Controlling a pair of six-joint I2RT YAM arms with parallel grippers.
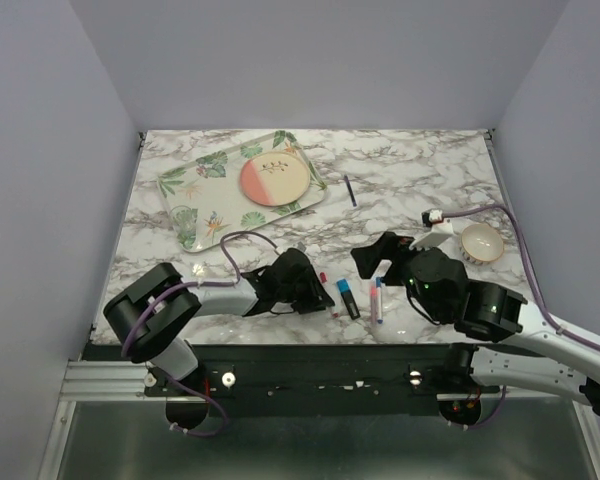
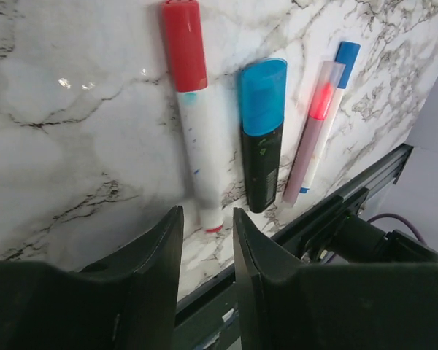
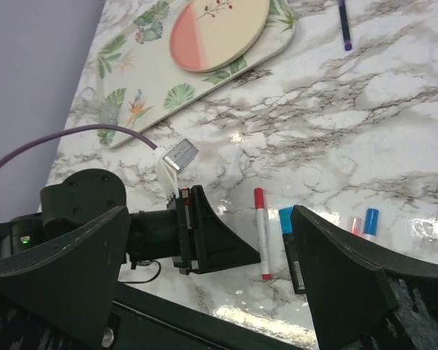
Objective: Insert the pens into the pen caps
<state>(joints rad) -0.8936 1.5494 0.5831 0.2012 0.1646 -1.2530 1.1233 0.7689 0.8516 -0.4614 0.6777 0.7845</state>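
**A:** Is there any writing here you can actually read?

**B:** None. The white pen [image 2: 197, 146] with the red cap [image 2: 184, 44] has small blue specks on its barrel. They may be print, but the left wrist view blurs them.

**A:** And the dark marker [image 2: 261, 171]?

**B:** It has faint greenish marks on the body, too dim to make out. The leafy tray [image 1: 185, 215] and the plate [image 1: 275, 180] carry drawings only.

Close-packed pens [image 1: 349, 300] leave narrow gaps; marble [image 1: 400, 170] beyond lies open.
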